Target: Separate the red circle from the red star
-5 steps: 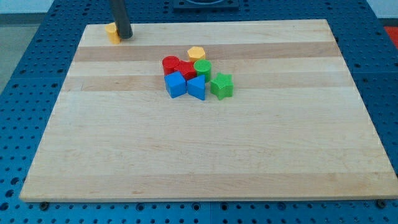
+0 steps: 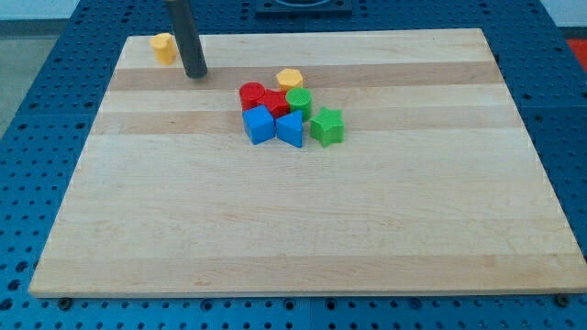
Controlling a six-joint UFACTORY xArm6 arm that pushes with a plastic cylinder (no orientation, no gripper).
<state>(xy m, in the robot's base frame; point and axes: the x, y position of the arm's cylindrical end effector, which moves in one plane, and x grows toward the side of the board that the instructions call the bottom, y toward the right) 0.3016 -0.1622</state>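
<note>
Camera view, sole view. Item: pale wooden worktop (image 2: 303,229) with banded grain, lying on a blue perforated base (image 2: 37,137). Item: my tip (image 2: 195,75), lower end of a straight dark rod, standing on the worktop toward the view's upper left, well apart from the cluster and to its left; no pincer is fitted, so there is no opening or hold to report. Item: small yellow-orange block (image 2: 163,48), shape not clear, alone near the worktop's upper-left corner, just up and left of the rod. Item: cluster of seven blocks near the worktop's upper middle, tightly packed. Red circle block (image 2: 251,93) at the cluster's upper left, touching the red star block (image 2: 274,100) on its right; the star is largely hemmed in, so its outline is only partly legible. Yellow hexagon block (image 2: 290,79) at the cluster's top; green circle block (image 2: 299,99) below it; green star block (image 2: 326,126) at the right edge; blue cube-like block (image 2: 259,125) and blue triangular block (image 2: 290,129) along the front. Judgement: the tip's position left of the cluster suits an approach to the red circle's exposed side, though a push from there would press it into the star; separation not yet done.
</note>
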